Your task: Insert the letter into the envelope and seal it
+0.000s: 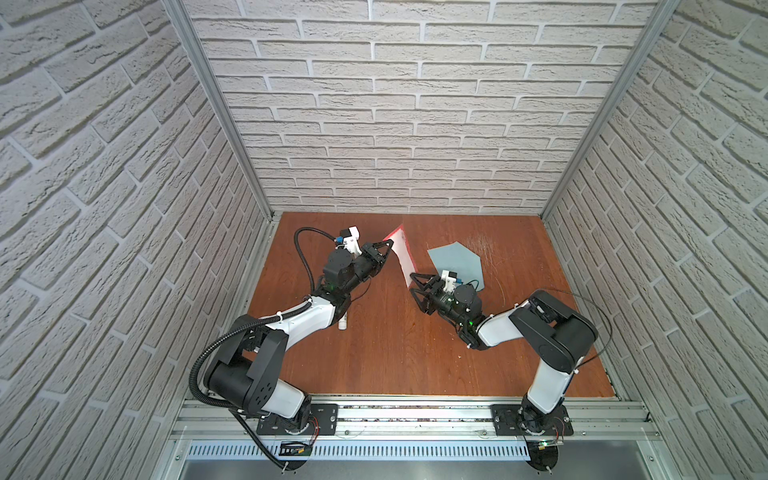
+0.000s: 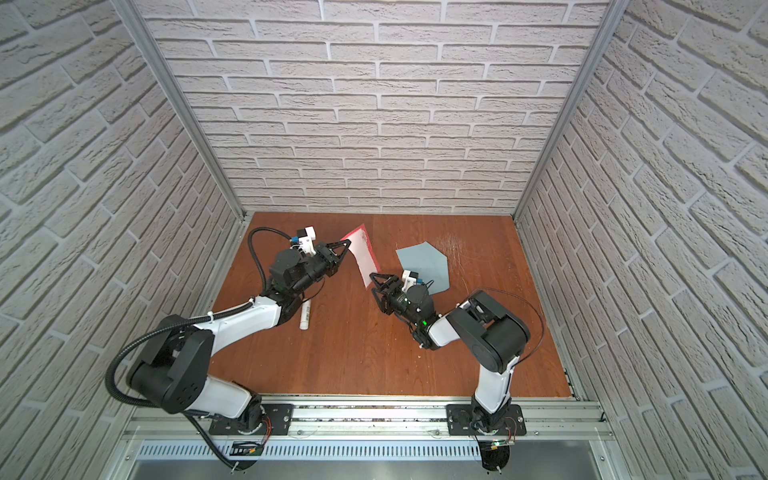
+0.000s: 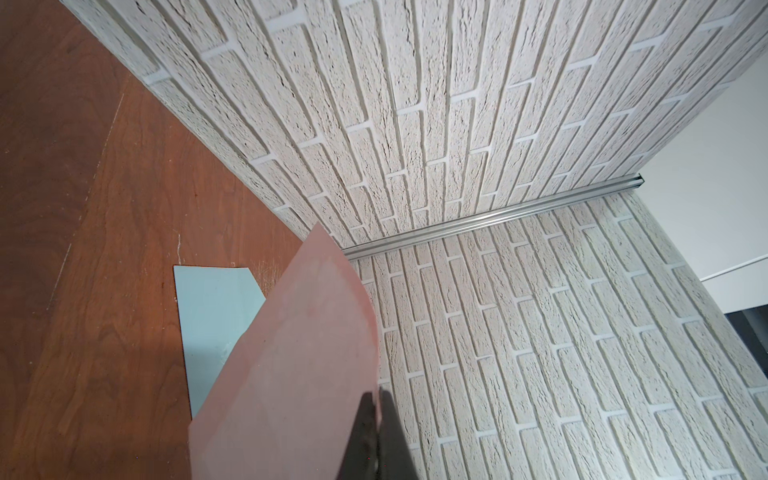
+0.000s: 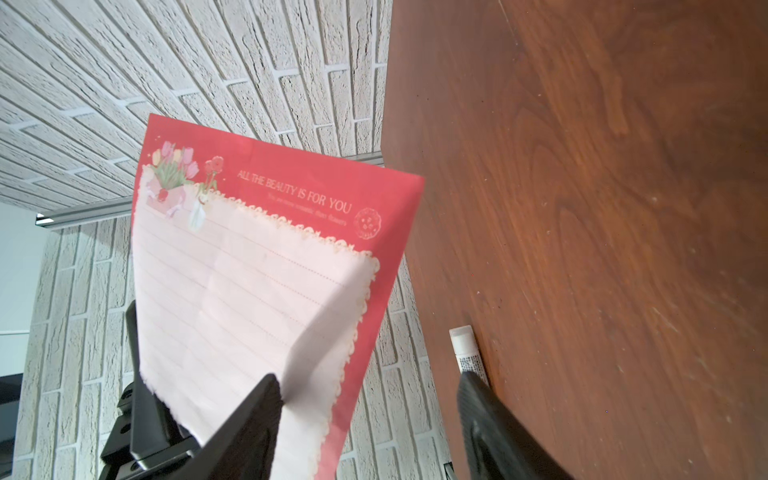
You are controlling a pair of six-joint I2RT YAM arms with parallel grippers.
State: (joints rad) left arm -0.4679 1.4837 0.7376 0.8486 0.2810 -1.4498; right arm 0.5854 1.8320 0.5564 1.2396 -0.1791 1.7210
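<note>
We note left gripper jaws clamped together on far corner of letter. Sheet held off wood-grain table, slanted, slightly curled. Face: pale pink, ruled, scalloped border, red margin, tulip ornament. Right gripper jaws apart at letter's near end, no pinch visible to us. Blue-grey paper envelope flat on table just beside, pointed flap spread. White cylindrical stick partly under left arm.
</note>
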